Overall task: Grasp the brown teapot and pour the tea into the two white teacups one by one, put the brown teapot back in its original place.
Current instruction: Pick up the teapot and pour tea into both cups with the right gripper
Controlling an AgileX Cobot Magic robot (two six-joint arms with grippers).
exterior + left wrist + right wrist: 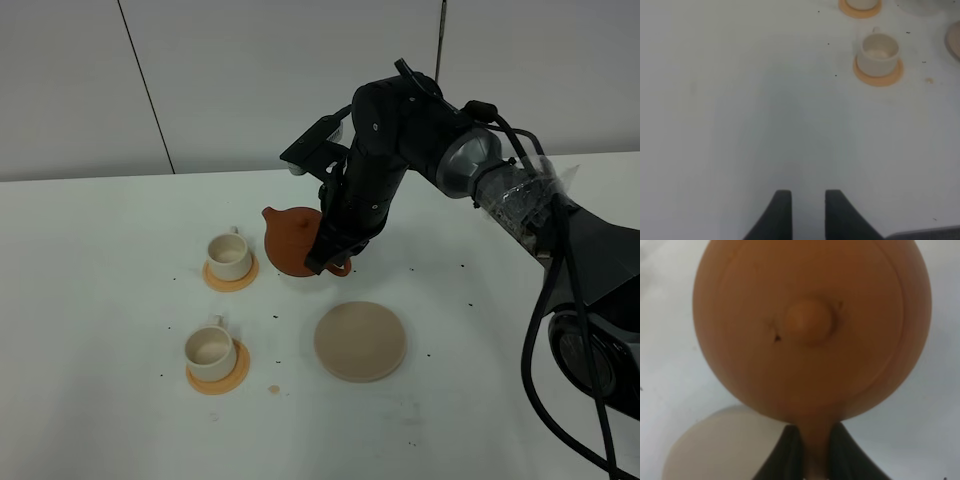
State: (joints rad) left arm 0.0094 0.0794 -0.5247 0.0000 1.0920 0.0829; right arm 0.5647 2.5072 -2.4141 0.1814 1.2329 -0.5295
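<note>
Fingers (790, 452) of the right gripper (812, 440), dark and smooth, pinch the loop handle of the brown teapot (812, 330). In the right wrist view its round matte clay body fills most of the frame. The knobbed lid faces the lens, and the spout is out of sight behind the body. From the high camera, the teapot (295, 240) sits beside the farther white teacup (228, 255), with its short spout towards that cup. The black arm covers its handle side and the right gripper (330, 255) itself, and the pot hangs clear of the table (100, 300).

The round flat beige disc (361, 340) lies bare, apart from the pot. Each cream cylindrical cup stands on an orange coaster (231, 273), the nearer cup (210, 348) on its own coaster (217, 372). Dark specks dot the smooth white tabletop.

The left gripper (807, 200) hangs over bare table, its dark fingers a narrow gap apart with nothing between them. Its view shows one cup (880, 50) whole, while the other coaster (860, 6) is cut off at the frame edge.
</note>
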